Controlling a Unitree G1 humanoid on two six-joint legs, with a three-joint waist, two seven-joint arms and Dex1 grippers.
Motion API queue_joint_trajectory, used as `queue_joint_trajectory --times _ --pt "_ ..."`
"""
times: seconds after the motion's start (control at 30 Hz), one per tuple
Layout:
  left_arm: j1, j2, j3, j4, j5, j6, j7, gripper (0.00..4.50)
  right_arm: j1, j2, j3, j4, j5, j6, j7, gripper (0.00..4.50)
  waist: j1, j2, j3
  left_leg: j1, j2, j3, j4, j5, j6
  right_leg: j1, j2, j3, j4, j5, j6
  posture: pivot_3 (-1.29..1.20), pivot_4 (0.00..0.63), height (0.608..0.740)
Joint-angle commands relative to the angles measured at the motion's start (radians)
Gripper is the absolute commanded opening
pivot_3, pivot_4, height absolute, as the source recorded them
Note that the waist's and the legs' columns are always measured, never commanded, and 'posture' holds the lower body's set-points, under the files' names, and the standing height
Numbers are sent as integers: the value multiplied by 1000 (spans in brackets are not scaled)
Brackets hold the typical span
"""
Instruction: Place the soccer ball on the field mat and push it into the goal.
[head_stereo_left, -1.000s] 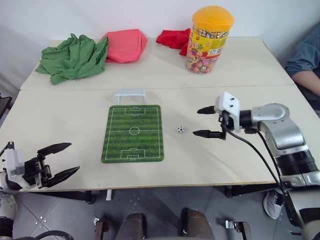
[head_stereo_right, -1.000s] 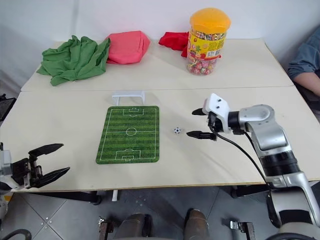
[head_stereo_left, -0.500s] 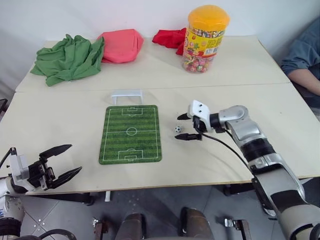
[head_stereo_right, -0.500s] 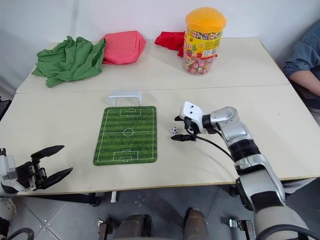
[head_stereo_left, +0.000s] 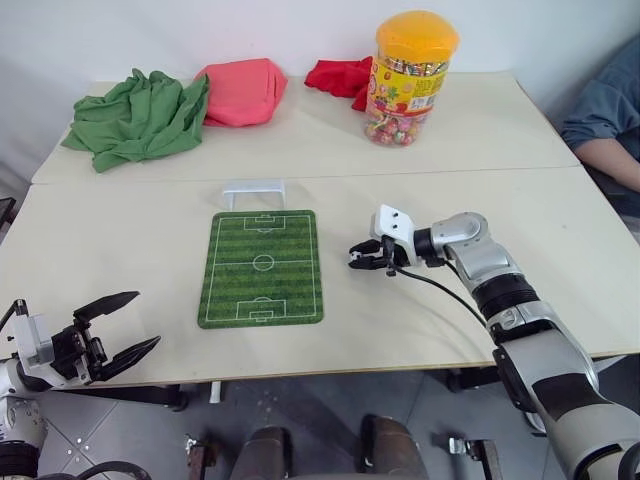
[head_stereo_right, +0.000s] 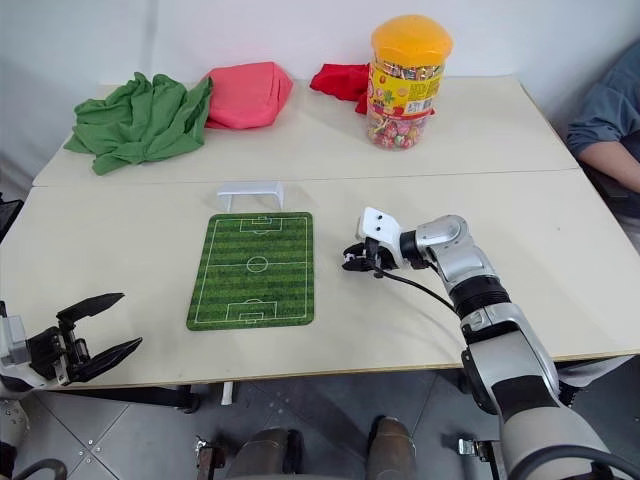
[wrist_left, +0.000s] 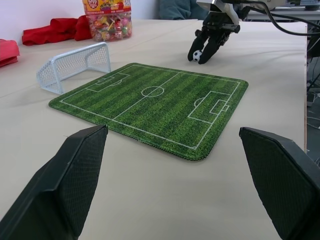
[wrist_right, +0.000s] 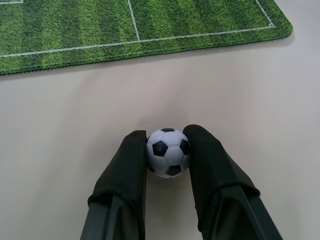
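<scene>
soccer ball (wrist_right: 168, 152) white with black patches, pinched between right gripper (wrist_right: 167, 150) fingers on the table just right of field mat (head_stereo_left: 263, 266), white goal (head_stereo_left: 253, 192) upright at mat's far edge
</scene>
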Motion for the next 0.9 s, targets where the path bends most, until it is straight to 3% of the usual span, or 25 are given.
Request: queue_joint_trajectory --times 0.03,0.2,0.37,0.57,0.9 --pt "0 23 10 -5 -27 3 -112 4500 -26 -17 -19 -188 25 83 22 850 -2 0 0 0 0 0 0 0 0 0 0 0 0 0 0 0 150 740" --pt "-10 32 -1 -1 -28 9 -112 4500 -39 17 20 -472 62 326 55 850 -6 0 0 0 3 0 0 -1 -1 -1 3 0 0 0 0 0 150 740" --pt "-21 47 -23 0 -33 18 -112 4500 -13 128 160 -655 16 454 6 850 -9 0 0 0 10 1 0 -3 -5 -2 10 0 0 0 0 0 150 740" --pt "-1 68 -56 -20 -62 21 -112 4500 -28 193 280 -639 -33 470 -19 850 -3 0 0 -1 11 3 2 -4 -5 -4 10 1 1 0 -1 0 150 740" --pt "126 103 -103 -45 -100 -21 -112 4500 -48 328 366 -452 -87 368 -67 850 -12 -1 -1 -1 13 13 -1 -5 -6 -14 11 2 5 1 -3 0 150 740"
